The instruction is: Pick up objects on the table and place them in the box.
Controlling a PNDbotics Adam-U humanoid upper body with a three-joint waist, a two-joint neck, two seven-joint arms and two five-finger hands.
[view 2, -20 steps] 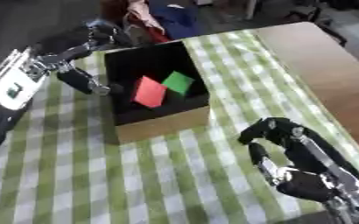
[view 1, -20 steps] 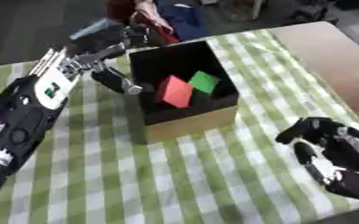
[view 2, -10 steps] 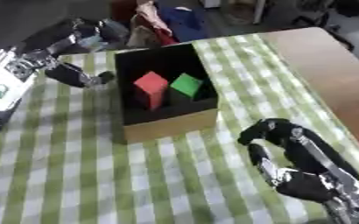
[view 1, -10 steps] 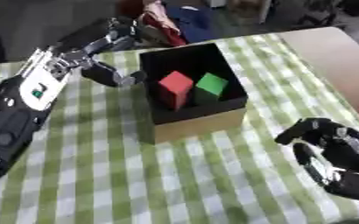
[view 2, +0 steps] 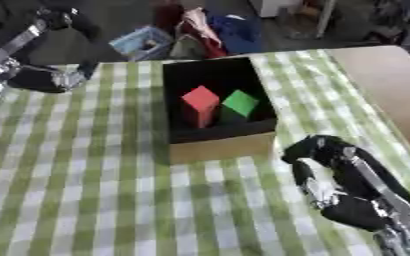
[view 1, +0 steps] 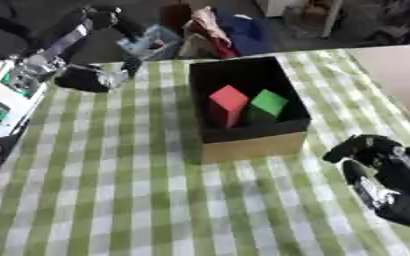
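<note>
Left hand [view 1: 90, 77] has pulled back off the box [view 1: 252, 145], looks relaxed and empty. Red block [view 1: 227, 98] and green block [view 1: 267, 103] inside; right hand [view 2: 335, 172] curled, holding nothing, bottom right.

You get uneven daylight on the checked cloth [view 1: 138, 190], with glare toward the back right. The box [view 1: 248, 145] is dark inside, yet the red block [view 1: 227, 100] and green block [view 1: 267, 103] stay vivid. Everything looks slightly soft, and the left hand [view 1: 95, 77] is smeared with blur
</note>
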